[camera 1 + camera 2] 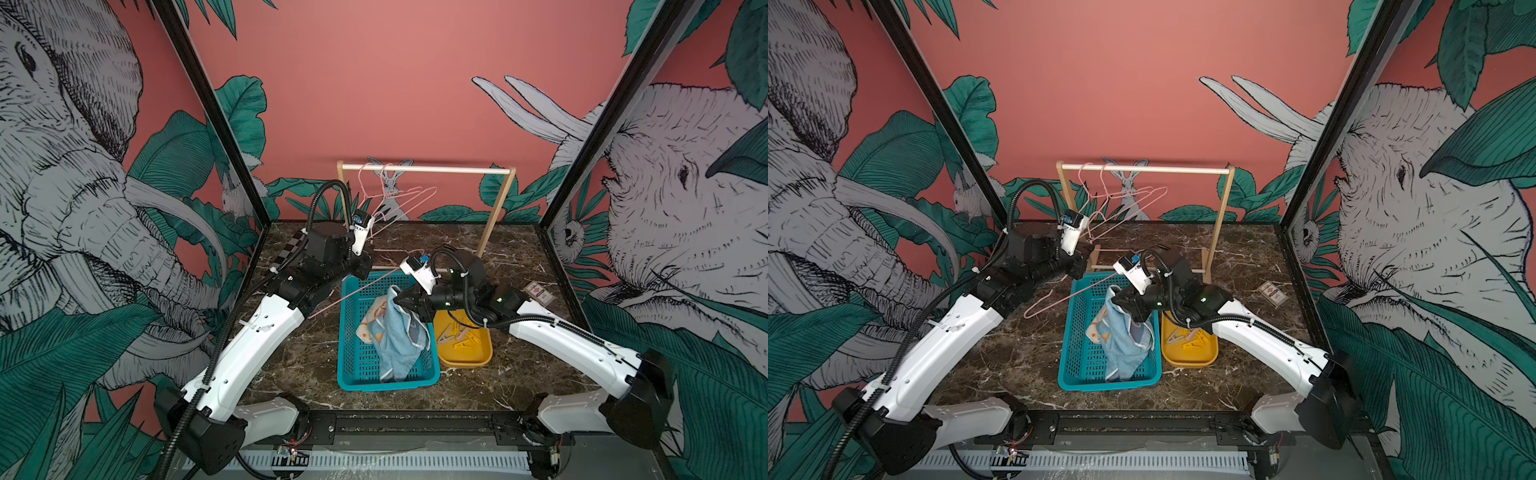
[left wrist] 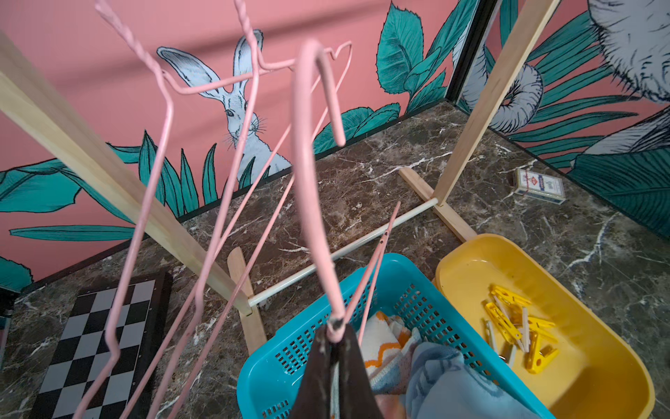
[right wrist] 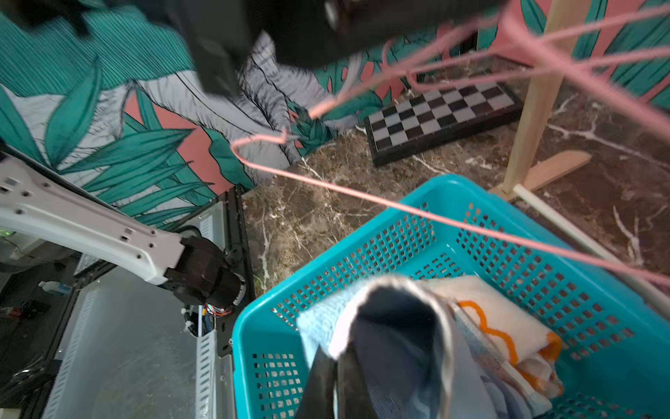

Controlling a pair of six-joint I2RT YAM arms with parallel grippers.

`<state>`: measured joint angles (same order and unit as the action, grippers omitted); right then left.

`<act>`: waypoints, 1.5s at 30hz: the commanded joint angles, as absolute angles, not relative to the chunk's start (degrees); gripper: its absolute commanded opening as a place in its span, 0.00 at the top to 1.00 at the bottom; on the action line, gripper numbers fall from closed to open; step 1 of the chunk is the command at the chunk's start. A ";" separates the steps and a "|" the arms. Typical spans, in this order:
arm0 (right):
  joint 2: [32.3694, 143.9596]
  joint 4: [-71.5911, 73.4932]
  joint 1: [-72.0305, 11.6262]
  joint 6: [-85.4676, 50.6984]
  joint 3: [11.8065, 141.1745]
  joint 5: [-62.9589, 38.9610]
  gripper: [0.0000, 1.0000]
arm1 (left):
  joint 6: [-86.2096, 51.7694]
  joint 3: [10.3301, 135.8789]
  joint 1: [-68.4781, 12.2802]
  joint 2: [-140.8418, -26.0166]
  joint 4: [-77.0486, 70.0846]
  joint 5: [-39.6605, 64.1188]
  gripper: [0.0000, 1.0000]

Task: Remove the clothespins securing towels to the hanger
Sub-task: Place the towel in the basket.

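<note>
Right end effector clamped on towel over basket; left end effector clamped on hanger neck by basket's far edge. Clothespins lay in tray beside basket. Seemed best: release towel low, clear of hanger wire.

Clothespins lie in a loose criss-crossed heap in the yellow tray, mostly bright yellow with a couple pale tan. Towels are bunched in the teal basket. The white one with orange swirls sits low, and a light blue one is pulled up by its top edge, pinched in the right end effector. The pink wire hanger is bare and tilted — neck clamped in the left end effector, one arm crossing over the basket rim.
</note>
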<state>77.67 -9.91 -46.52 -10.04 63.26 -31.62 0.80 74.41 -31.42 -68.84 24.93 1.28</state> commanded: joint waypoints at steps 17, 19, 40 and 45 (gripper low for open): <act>95.13 -9.29 -50.27 -8.84 58.67 -14.34 1.00 | -0.65 77.96 -31.11 -66.32 24.31 2.65 1.00; 97.08 -9.49 -50.45 -8.97 59.50 -13.41 1.00 | -0.51 78.29 -31.11 -65.95 24.52 2.33 1.00; 103.18 -10.63 -50.54 -9.76 63.86 -3.69 0.96 | -0.33 80.61 -31.09 -65.04 26.46 3.15 1.00; 97.28 -10.72 -50.54 -8.88 62.32 -4.49 0.65 | -0.59 80.79 -31.11 -65.26 26.41 3.38 1.00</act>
<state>100.31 -8.62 -50.59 -9.45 63.57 -5.85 -0.01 78.81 -31.38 -66.61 26.83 2.61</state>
